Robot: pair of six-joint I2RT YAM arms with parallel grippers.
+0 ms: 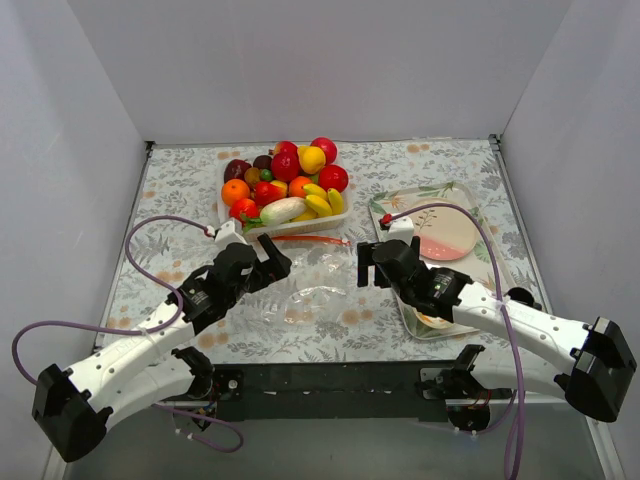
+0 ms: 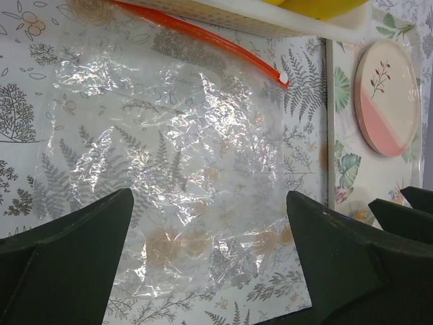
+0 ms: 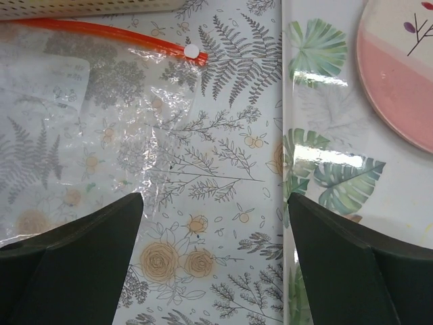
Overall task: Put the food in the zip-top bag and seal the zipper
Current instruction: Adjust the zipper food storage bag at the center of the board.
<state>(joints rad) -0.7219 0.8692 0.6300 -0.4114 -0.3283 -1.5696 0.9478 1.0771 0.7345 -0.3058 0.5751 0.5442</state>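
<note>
The clear zip-top bag (image 1: 312, 285) lies flat and empty on the floral cloth between my two arms, its red-orange zipper (image 1: 318, 240) along the far edge by the basket. It shows in the left wrist view (image 2: 169, 169) and the right wrist view (image 3: 74, 122). The food (image 1: 285, 185), red, yellow, orange, purple and white toy fruits, is piled in the white basket (image 1: 335, 222). My left gripper (image 1: 268, 262) is open and empty over the bag's left part. My right gripper (image 1: 372, 262) is open and empty just right of the bag.
A leaf-patterned tray (image 1: 478, 215) at the right holds a pink-and-cream plate (image 1: 446, 235), also seen in the right wrist view (image 3: 399, 74). Grey walls enclose the table on three sides. A black bar (image 1: 330, 380) runs along the near edge.
</note>
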